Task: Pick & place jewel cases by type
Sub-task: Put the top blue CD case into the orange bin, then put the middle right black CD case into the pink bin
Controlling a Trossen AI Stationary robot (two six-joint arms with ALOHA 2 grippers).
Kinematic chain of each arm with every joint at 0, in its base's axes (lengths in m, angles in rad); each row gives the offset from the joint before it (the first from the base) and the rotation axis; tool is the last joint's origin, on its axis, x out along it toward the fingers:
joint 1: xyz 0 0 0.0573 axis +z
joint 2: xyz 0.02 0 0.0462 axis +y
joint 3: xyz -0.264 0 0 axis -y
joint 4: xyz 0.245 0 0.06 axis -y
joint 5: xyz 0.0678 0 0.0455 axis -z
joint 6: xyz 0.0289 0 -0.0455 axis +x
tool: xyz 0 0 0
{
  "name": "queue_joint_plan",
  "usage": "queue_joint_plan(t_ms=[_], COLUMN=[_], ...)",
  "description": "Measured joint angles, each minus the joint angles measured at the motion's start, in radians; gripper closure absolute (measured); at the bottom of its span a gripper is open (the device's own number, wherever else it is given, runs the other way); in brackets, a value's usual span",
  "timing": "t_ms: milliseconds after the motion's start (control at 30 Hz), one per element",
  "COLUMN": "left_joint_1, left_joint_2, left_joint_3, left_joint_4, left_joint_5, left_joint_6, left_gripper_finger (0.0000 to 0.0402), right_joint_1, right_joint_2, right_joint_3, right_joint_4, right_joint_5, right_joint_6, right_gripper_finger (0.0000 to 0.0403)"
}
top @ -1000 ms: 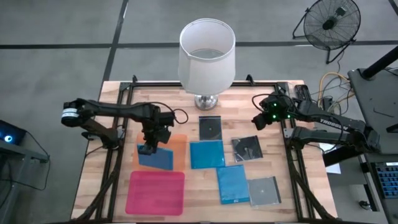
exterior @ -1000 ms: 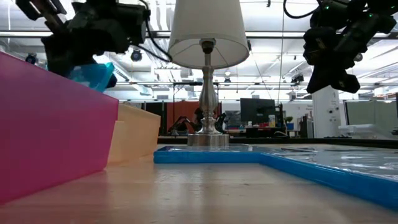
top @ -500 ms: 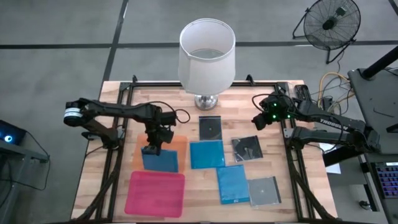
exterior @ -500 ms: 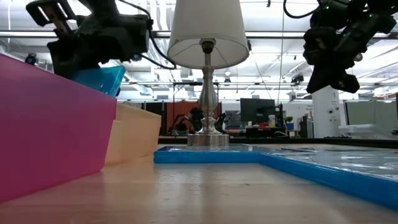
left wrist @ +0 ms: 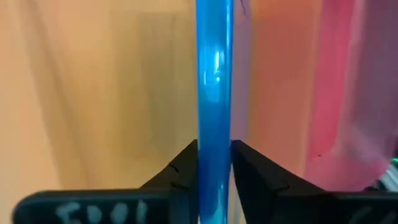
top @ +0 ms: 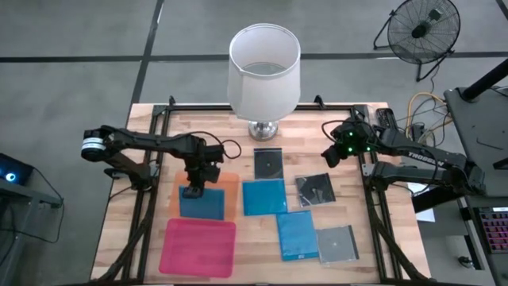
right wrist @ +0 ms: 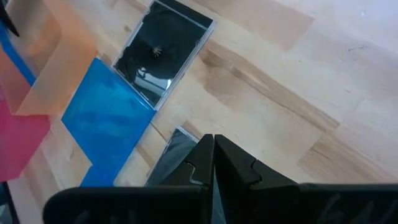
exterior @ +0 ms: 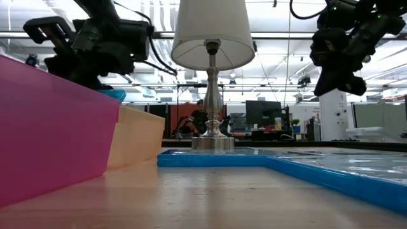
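Left wrist view, blue jewel case (left wrist: 214, 93) edge-on between left hand (left wrist: 214, 171) fingers, barely gripped, over orange bin (left wrist: 93, 93), right hand (top: 329, 153) closed, empty, above worktop (top: 373, 191).

One blue case (top: 202, 206) is between the left hand's fingers at the orange bin (top: 226, 183) by the table's left edge; two more blue cases (top: 263, 196) and three dark ones (top: 268, 163) lie flat mid-table.
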Motion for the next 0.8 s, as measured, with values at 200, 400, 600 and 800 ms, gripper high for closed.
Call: queue_joint_plan(t_ms=[200,400,600,800], left_joint_1=[0.001,0.005,0.005,0.006], left_joint_2=[0.000,0.000,0.000,-0.002], left_joint_3=[0.011,0.012,0.021,0.107], left_joint_4=[0.006,0.006,-0.003,0.016], left_joint_5=[-0.106,-0.175,-0.203,-0.203], left_joint_6=[-0.014,-0.064,-0.081,-0.207], left_gripper_finger=[0.0258,0.0165,0.0093,0.0089], right_joint_1=[0.000,0.000,0.000,0.000], right_joint_2=[0.000,0.000,0.000,0.000], right_joint_3=[-0.006,-0.006,-0.006,-0.006], right_joint_4=[0.000,0.000,0.000,0.000], right_joint_5=[-0.001,-0.007,-0.006,-0.004], right_joint_6=[0.000,0.000,-0.011,-0.012], right_gripper_finger=[0.0394,0.0394,0.0394,0.0394])
